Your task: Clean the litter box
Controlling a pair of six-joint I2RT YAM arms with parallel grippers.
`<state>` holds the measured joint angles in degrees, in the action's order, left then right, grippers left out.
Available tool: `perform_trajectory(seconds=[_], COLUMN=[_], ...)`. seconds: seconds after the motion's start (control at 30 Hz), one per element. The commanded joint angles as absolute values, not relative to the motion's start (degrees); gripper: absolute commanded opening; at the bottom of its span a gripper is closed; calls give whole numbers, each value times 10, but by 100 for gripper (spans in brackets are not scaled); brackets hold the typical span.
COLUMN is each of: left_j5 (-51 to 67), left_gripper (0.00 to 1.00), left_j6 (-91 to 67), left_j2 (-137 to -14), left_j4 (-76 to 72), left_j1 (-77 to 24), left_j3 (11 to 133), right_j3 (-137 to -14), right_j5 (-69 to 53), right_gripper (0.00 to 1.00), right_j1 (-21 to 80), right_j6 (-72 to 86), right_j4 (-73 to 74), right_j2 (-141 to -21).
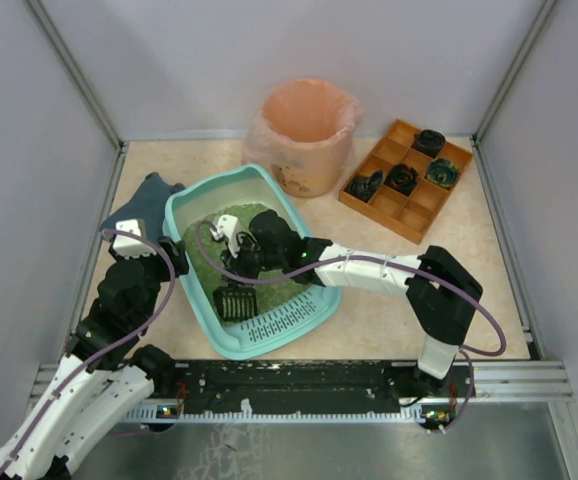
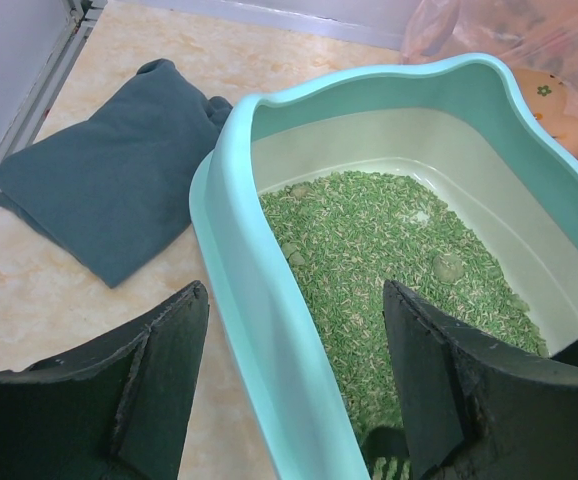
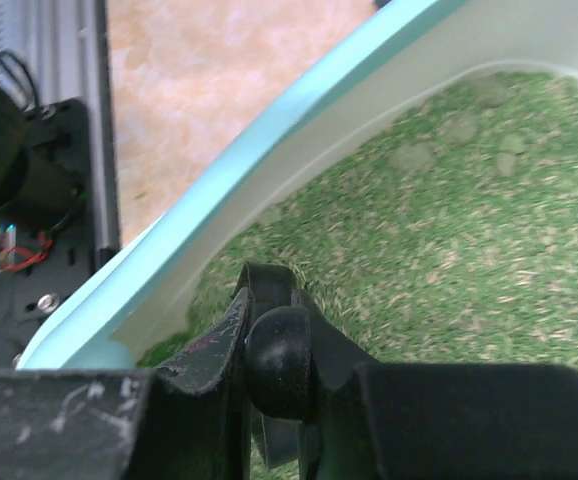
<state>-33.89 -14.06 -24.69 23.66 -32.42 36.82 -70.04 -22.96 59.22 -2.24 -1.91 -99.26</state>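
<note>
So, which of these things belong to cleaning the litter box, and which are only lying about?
For the job: litter box, scoop in the right gripper, lined bin (likely for waste).
Lying about: folded cloth, orange tray.

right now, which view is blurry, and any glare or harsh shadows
right wrist: litter smeared and soft, the black scoop up close out of focus; left wrist: litter box rim and blue cloth sharp; top external: even light, soft shadows, no glare
</note>
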Motion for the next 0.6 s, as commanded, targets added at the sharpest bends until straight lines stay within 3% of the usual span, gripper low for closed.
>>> perform_trajectory(seconds=[0.0, 0.4, 0.57], left_j5=[-344, -343, -343], left_gripper=[76, 76, 76], left_j6=[-136, -138, -139], left_j2=[-246, -246, -244], left_j4=[241, 243, 245], left_j1=[-323, -323, -323], left_j3=[373, 374, 374], right_j3=[-718, -836, -856], right_j5=[-89, 143, 165], right_gripper=[0, 0, 0], right_j1=[585, 570, 537], right_j6=[-62, -122, -133], right_j4=[-125, -105, -94], right_j2=[-1000, -1082, -1068])
